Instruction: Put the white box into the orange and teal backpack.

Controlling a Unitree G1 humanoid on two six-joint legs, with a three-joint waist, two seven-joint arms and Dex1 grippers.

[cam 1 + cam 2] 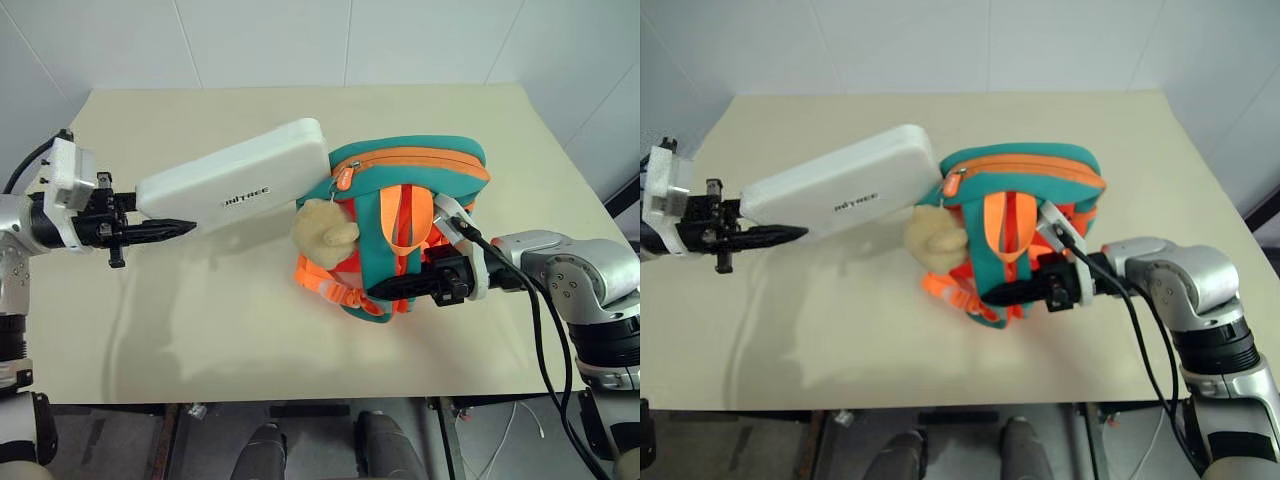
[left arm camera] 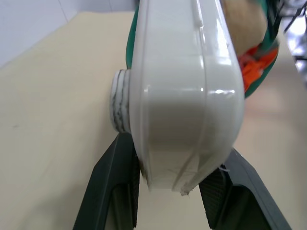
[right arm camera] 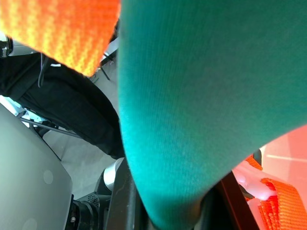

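The white box [image 1: 240,180], long and flat with small dark lettering, hangs tilted above the table. My left gripper [image 1: 152,216] is shut on its near end, and the black fingers [image 2: 112,182] clamp both faces of the box [image 2: 187,96]. The box's far corner reaches the top corner of the orange and teal backpack [image 1: 420,168], beside the zipper pull and the beige plush toy [image 1: 322,232]. The backpack stands upright at the table's middle right. My right gripper [image 1: 388,290] is shut on a teal strap [image 3: 192,96] low on the backpack's front.
The beige table [image 1: 200,340] has bare surface under the box and to the left. Its front edge runs close to me. A black cable [image 1: 540,330] trails along my right arm. White walls stand behind the table.
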